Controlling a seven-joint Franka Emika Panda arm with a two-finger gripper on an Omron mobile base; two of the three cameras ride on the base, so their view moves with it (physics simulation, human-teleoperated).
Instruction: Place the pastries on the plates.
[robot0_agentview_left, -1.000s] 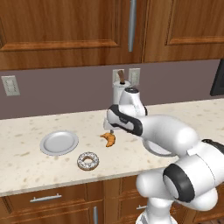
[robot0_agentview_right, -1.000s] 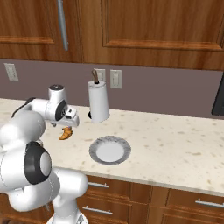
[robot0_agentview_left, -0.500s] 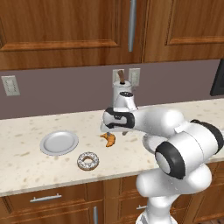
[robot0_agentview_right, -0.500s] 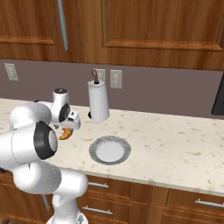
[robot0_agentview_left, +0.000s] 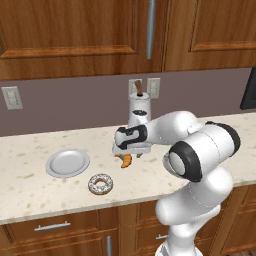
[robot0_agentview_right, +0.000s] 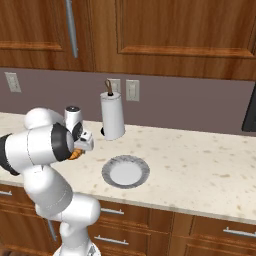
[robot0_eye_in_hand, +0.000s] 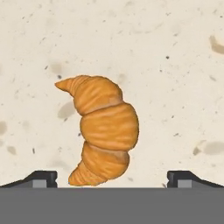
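Observation:
The golden-orange croissant (robot0_eye_in_hand: 105, 131) lies on the speckled counter, straight below my open gripper (robot0_eye_in_hand: 112, 180). Its fingertips (robot0_eye_in_hand: 42, 178) stand wide on either side of the pastry without touching it. In the left base view the gripper (robot0_agentview_left: 128, 153) hangs low right above the croissant (robot0_agentview_left: 125, 161). The iced ring donut (robot0_agentview_left: 101, 184) rests nearer the counter's front edge, with one empty grey plate (robot0_agentview_left: 67, 163) to its left. A second empty plate (robot0_agentview_right: 125, 171) lies to the right of the croissant (robot0_agentview_right: 75, 155) in the right base view.
A tall white paper towel holder (robot0_agentview_left: 139, 112) stands at the back of the counter, just behind the hand, also seen as the paper towel holder (robot0_agentview_right: 112, 117). Wall outlets (robot0_agentview_right: 126, 90) sit above it. Wooden cabinets hang overhead, and the counter's front edge runs close to the donut.
The hand has come down and slightly forward over the croissant while the arm swung round. Croissant, donut and plates stay where they were.

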